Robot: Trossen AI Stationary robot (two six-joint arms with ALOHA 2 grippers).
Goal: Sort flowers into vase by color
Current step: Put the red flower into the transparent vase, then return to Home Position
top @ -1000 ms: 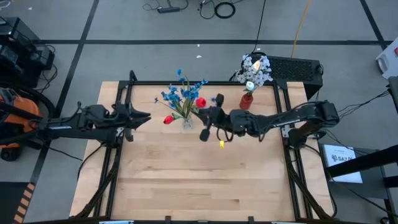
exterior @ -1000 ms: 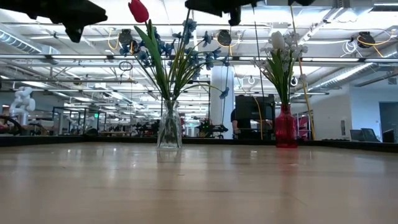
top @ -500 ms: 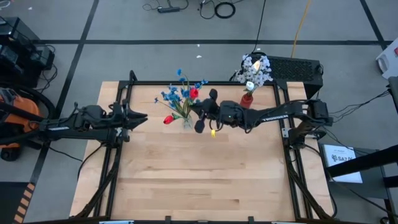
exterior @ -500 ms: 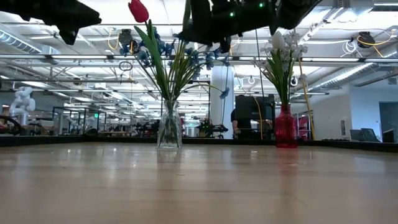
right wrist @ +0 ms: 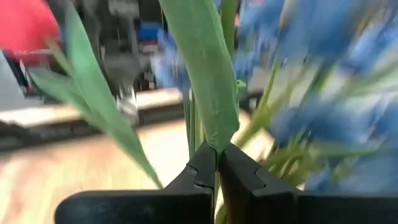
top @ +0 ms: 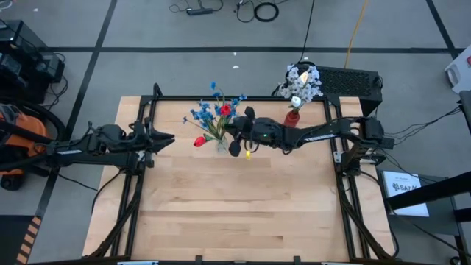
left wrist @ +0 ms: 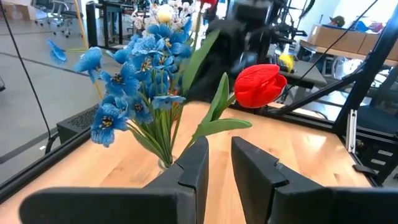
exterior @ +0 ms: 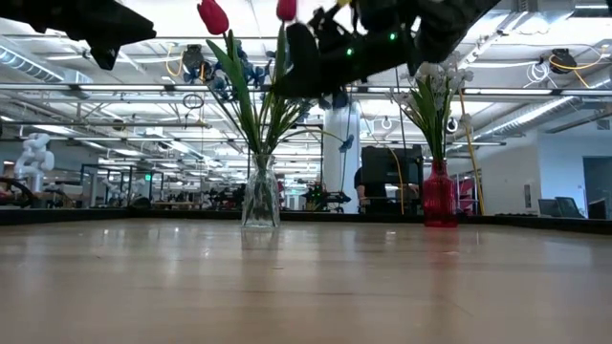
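Right tool (top: 234, 138) clamped on red tulip stem (right wrist: 208, 81), stem near upright, clear vase (top: 221, 144) just left in high view. Left tool (top: 166, 138) apart, waiting left of vase.

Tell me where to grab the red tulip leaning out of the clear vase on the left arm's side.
Grip the red tulip on its bare green stem just below the bud, coming in from the left gripper side: the bud leans out that way, clear of the blue flowers.
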